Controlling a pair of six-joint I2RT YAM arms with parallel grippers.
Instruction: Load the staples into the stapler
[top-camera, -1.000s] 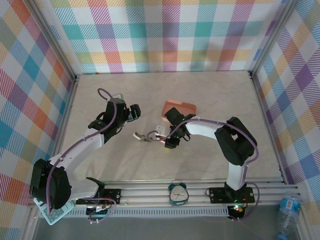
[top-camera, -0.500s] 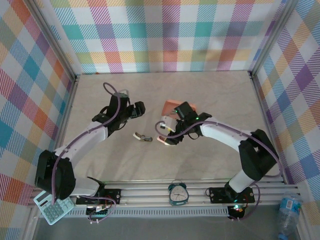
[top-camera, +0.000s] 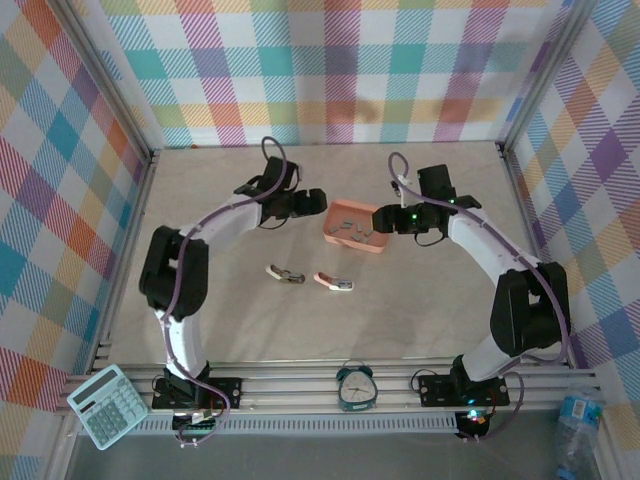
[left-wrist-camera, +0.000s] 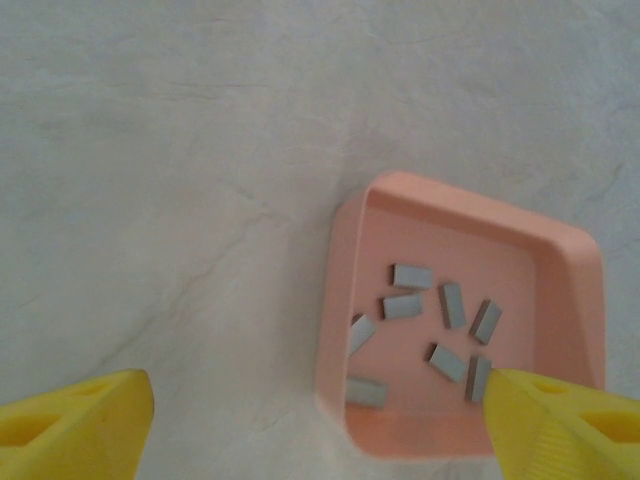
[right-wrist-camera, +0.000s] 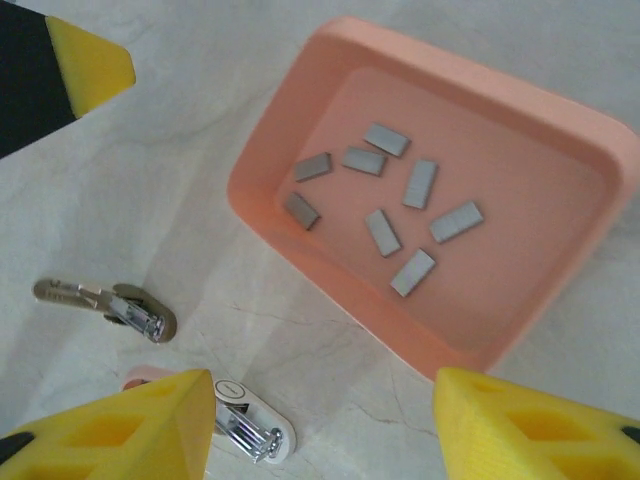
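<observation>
Several short grey staples lie loose in a shallow pink tray; the right wrist view has the same staples and tray. Two small staplers lie opened on the table in front of the tray: a brown one and a white-and-pink one, which are also the brown stapler and the white-and-pink stapler from above. My left gripper hangs open just left of the tray's far left corner. My right gripper is open above the tray's right edge, holding nothing.
From above, the two grippers flank the tray, left gripper and right gripper close together. A left fingertip juts into the right wrist view. A clock and a calculator sit at the near rail.
The right arm has swung from the staplers at mid-table back to the tray, and the left arm has moved right to it. The right gripper opened and left the white-and-pink stapler lying on the table.
</observation>
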